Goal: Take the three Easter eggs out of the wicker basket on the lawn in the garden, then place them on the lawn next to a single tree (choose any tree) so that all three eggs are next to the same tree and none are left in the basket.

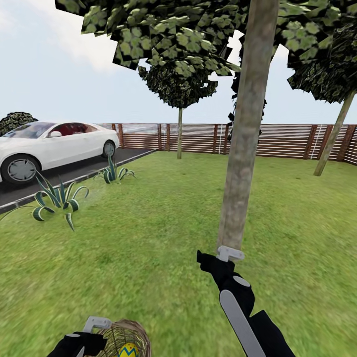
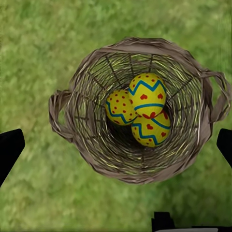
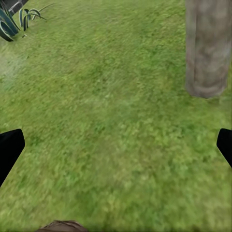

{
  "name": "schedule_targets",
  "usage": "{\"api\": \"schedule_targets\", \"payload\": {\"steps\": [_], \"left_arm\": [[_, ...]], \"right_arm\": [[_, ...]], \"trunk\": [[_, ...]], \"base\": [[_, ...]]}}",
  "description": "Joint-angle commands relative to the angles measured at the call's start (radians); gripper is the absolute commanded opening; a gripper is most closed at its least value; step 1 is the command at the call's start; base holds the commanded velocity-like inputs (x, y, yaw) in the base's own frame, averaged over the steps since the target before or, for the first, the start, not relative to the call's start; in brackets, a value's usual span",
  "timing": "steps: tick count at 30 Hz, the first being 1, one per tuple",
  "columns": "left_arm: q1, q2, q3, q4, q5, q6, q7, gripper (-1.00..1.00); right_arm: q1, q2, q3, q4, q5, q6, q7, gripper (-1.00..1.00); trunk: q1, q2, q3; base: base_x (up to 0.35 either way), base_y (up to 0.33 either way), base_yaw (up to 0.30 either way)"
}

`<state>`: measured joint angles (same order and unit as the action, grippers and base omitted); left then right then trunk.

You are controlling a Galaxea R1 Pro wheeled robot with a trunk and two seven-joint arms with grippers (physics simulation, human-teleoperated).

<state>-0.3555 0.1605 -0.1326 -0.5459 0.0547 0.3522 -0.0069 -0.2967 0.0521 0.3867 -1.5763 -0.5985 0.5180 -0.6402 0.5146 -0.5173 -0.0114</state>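
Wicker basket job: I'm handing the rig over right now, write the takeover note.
Left gripper: open, empty, hovering over the wicker basket.
Right gripper: open, empty, above bare lawn, near the foot of the tree.
All three Easter eggs lie in the basket, piled together.
Done: robot parked with basket and trunk both close.
Left: lift out each egg and set all three on the grass beside that trunk.
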Motion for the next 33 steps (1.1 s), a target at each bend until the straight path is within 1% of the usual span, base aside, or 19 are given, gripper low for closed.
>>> {"api": "schedule_targets", "payload": {"steps": [1,15,20,25,33], "left_arm": [[0.000,0.001,-0.005,-0.001,0.005,0.005,0.001,1.00],[0.000,0.003,-0.005,0.000,0.005,0.001,-0.001,1.00],[0.000,0.004,-0.005,0.006,0.005,-0.001,-0.001,1.00],[-0.001,0.004,-0.005,0.030,0.006,-0.023,-0.001,1.00],[-0.001,0.004,-0.005,0.040,0.005,-0.033,-0.004,1.00]], "right_arm": [[-0.001,0.000,0.001,0.000,-0.008,0.002,-0.008,1.00],[-0.001,0.000,0.002,0.007,-0.006,0.000,-0.008,1.00],[-0.001,0.000,0.002,0.008,-0.006,-0.013,-0.010,1.00],[-0.001,0.000,0.003,0.008,-0.006,-0.018,-0.010,1.00],[-0.001,0.000,0.004,0.009,-0.006,-0.021,-0.010,1.00]], "trunk": [[0.004,-0.009,-0.004],[0.058,-0.107,-0.048],[0.077,-0.142,-0.064],[0.096,-0.177,-0.080],[0.127,-0.233,-0.105]], "base": [[0.000,0.000,0.000],[0.000,0.000,0.000],[0.000,0.000,0.000],[0.000,0.000,0.000],[0.000,0.000,0.000]]}}
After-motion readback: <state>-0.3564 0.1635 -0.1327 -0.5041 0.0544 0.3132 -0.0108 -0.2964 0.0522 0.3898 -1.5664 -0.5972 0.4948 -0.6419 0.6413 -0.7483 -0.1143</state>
